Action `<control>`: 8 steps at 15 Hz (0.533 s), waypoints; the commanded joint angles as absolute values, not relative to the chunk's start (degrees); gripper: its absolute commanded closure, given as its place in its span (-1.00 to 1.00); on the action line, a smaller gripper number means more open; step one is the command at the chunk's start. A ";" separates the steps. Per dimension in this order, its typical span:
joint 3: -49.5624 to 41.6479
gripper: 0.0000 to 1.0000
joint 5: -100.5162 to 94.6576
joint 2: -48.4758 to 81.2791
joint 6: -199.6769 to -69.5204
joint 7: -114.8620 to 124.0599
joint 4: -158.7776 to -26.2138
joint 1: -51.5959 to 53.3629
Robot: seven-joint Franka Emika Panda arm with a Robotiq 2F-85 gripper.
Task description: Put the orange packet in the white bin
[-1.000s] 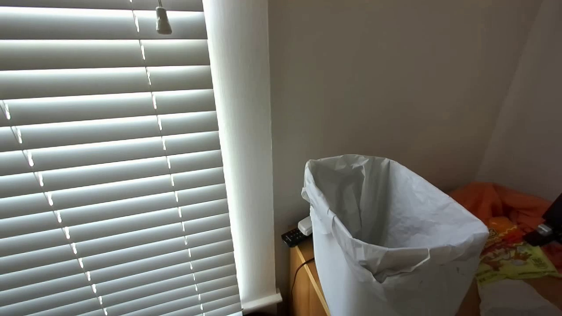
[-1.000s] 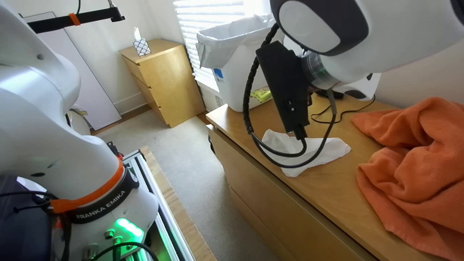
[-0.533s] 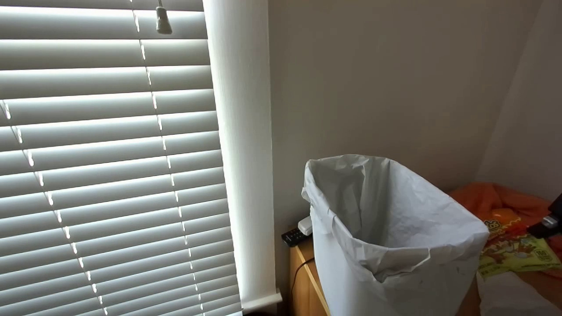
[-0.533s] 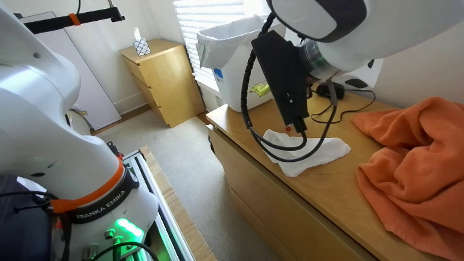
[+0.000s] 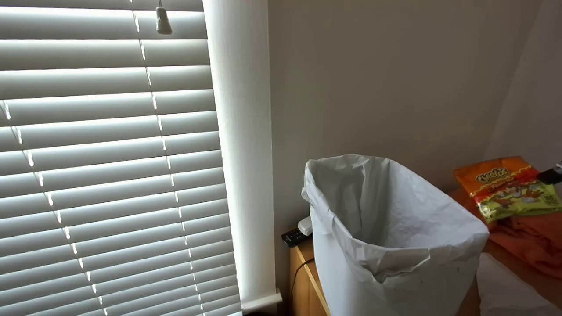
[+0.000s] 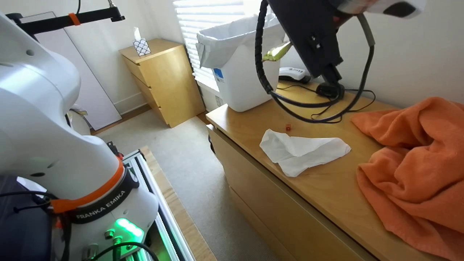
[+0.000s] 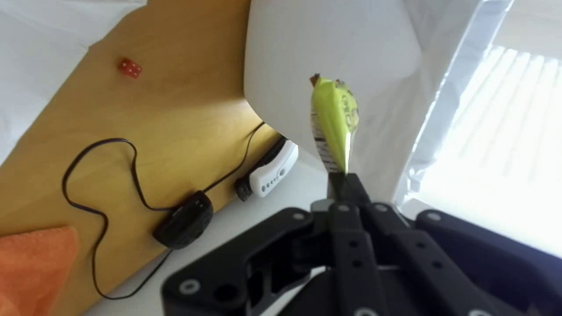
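The orange packet (image 5: 505, 186), orange on top and yellow-green below, hangs in the air beside the white bin in an exterior view. My gripper (image 5: 551, 175) is shut on its side edge there. In the wrist view the fingertips (image 7: 344, 179) pinch the packet (image 7: 333, 120), which shows edge-on. The white bin (image 5: 395, 276) stands upright with a white liner folded over its rim. It also shows in an exterior view (image 6: 248, 83), where the packet (image 6: 277, 52) is partly hidden by the gripper, below rim height. In the wrist view the packet is in front of the bin's outer wall (image 7: 303, 61).
A wooden dresser (image 6: 250, 125) carries the bin, an orange cloth (image 6: 417, 174), a white tissue (image 6: 304, 154), a red die (image 6: 288, 127), a white device (image 6: 295, 73) and a black box with a cable (image 6: 330, 90). Window blinds (image 5: 109, 175) are behind the bin.
My gripper and the packet have risen from near the dresser top to higher beside the bin. The red die and white device have come into view in an exterior view. The bin has not moved.
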State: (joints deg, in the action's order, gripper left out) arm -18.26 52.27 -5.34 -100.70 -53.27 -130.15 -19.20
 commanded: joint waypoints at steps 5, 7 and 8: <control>-18.00 1.00 53.86 -11.76 -92.16 -43.99 -126.43 -17.54; -17.20 1.00 55.07 -12.23 -91.42 -42.27 -125.47 -16.43; -16.60 1.00 55.36 -12.07 -91.45 -41.23 -125.10 -15.72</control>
